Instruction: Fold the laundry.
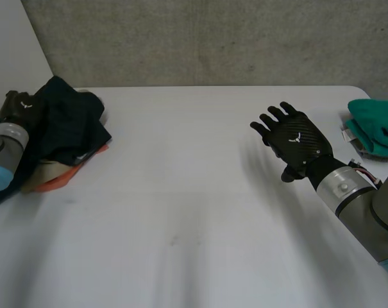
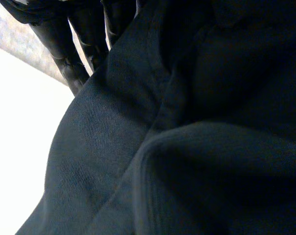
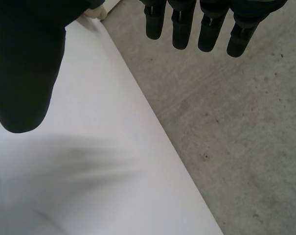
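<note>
The dark garment (image 2: 187, 147) lies very close under the left wrist camera, in thick soft folds. In the head view it is the top of a crumpled pile (image 1: 59, 141) at the left side of the white table (image 1: 194, 212). An orange piece (image 1: 62, 181) comes out from under it on the near side. The left hand (image 1: 19, 104) is moving fast at the outer side of this pile. If it grips the cloth or only touches it, I cannot tell.

The right hand (image 1: 295, 138) hovers above the bare table, right of the middle. It is spread, with straight fingers (image 3: 182, 29) and the thumb (image 3: 25, 63) apart, and it holds nothing.

I judge that the task is near its beginning. A teal cloth (image 1: 376, 122) at the far right edge of the table looks folded in neat layers, so perhaps one piece is done. The pile is not yet sorted, no garment is spread flat, and the middle of the table, where folding would happen, is free. What is left is to take one piece out, to lay it flat, to fold it, and the same for the rest.

The heap has no clean shape. Its longer axis runs roughly from the far edge of the table toward the near left side. Where the collar or hem of the dark garment points is hidden in the folds.
</note>
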Robot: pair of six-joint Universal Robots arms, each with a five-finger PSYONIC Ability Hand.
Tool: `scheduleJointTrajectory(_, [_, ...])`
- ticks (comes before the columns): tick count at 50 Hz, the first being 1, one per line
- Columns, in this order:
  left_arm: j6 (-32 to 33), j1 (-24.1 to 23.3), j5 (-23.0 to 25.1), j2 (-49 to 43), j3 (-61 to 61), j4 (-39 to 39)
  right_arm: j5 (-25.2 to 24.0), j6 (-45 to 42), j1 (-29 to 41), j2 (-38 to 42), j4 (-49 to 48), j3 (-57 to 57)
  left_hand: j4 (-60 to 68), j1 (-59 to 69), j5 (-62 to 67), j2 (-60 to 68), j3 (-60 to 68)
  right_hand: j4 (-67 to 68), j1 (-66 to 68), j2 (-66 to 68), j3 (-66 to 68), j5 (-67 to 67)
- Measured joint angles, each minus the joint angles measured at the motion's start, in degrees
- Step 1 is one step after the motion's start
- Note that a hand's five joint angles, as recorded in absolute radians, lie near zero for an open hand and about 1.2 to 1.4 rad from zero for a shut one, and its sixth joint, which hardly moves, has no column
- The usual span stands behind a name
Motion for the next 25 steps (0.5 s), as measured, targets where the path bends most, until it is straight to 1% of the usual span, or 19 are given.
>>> scheduleJointTrajectory(1, [-0.65,-0.89,0.25,1.16,-0.16,0.21,0.02,-0.23,-0.28,-0.01,0.0,0.24,7.46,3.48,5.56,6.69,6.34,0.0,0.0,0.0,0.0,0.0])
scheduleJointTrajectory(3, [-1.83,-2.32,0.24,3.6,-0.83,0.26,0.04,-0.48,-0.87,-0.06,-0.02,0.46,7.99,3.46,6.22,7.18,6.89,0.0,0.0,0.0,0.0,0.0])
scheduleJointTrajectory(5, [-4.36,-4.77,0.08,8.36,-2.44,0.26,0.07,-0.66,-1.8,-0.27,-0.04,0.58,8.16,3.46,7.0,7.34,7.19,0.0,0.0,0.0,0.0,-0.02])
scheduleJointTrajectory(7, [-8.33,-7.71,-0.21,14.11,-4.69,0.13,0.15,-0.72,-2.69,-0.55,-0.07,0.56,8.19,3.46,8.49,7.45,7.34,0.0,0.0,0.0,0.0,0.0])
scheduleJointTrajectory(8, [-9.38,-8.42,-0.25,15.36,-5.19,0.09,0.17,-0.72,-2.78,-0.58,-0.08,0.55,8.19,3.46,8.49,7.45,7.34,0.0,0.0,0.0,0.0,-0.02])
scheduleJointTrajectory(10, [-15.44,-12.15,-0.42,21.46,-7.68,-0.2,0.39,-0.68,-3.43,-1.05,-0.09,0.44,8.19,3.46,8.95,7.81,7.44,0.0,0.0,0.0,0.0,0.0])
scheduleJointTrajectory(12, [-23.25,-16.75,-0.36,27.16,-10.39,-0.45,0.99,-0.53,-3.74,-1.7,-0.08,0.36,8.23,3.46,9.42,7.91,7.56,0.0,0.0,0.0,0.0,0.0])
scheduleJointTrajectory(14, [-26.58,-18.73,-0.34,29.15,-11.53,-0.52,1.37,-0.42,-3.82,-2.02,-0.05,0.34,8.24,3.46,9.6,7.91,7.56,0.0,0.0,0.0,0.0,0.0])
scheduleJointTrajectory(15, [-31.73,-22.09,-0.27,31.48,-13.42,-0.51,2.24,-0.2,-3.86,-2.54,0.08,0.32,8.25,3.46,10.05,7.91,7.56,0.0,0.0,0.0,0.0,-0.01])
scheduleJointTrajectory(17, [-34.64,-24.21,-0.32,32.37,-14.61,-0.44,2.79,-0.09,-3.87,-2.79,0.18,0.3,8.26,3.46,10.12,7.91,7.56,0.0,0.0,0.0,0.0,-0.02])
scheduleJointTrajectory(19, [-39.5,-29.51,-0.4,31.88,-16.58,0.0,4.67,0.21,-3.85,-3.36,0.62,0.22,8.35,3.46,10.15,7.91,7.64,0.0,0.0,0.0,0.0,0.0])
scheduleJointTrajectory(21, [-41.66,-34.32,-0.56,28.72,-17.05,0.74,6.37,0.38,-3.86,-3.64,1.07,0.08,8.5,3.46,10.39,7.94,7.71,0.0,0.0,0.0,0.0,-0.01])
scheduleJointTrajectory(23, [-42.11,-38.17,-0.7,23.97,-16.13,1.34,7.82,0.46,-3.92,-3.75,1.5,-0.09,3.46,4.91,6.54,2.41,3.41,0.0,0.0,0.0,0.0,-0.02])
scheduleJointTrajectory(24, [-41.81,-39.92,-0.77,20.86,-15.1,1.36,8.68,0.48,-4.02,-3.79,1.76,-0.21,-7.09,-4.46,-3.82,-8.61,-6.96,0.0,0.0,0.0,0.0,0.0])
scheduleJointTrajectory(25, [-41.5,-40.83,-0.82,18.98,-14.41,1.23,9.2,0.49,-4.12,-3.8,1.95,-0.31,-7.09,-4.46,-3.82,-8.61,-6.96,0.0,0.0,0.0,0.0,-0.02])
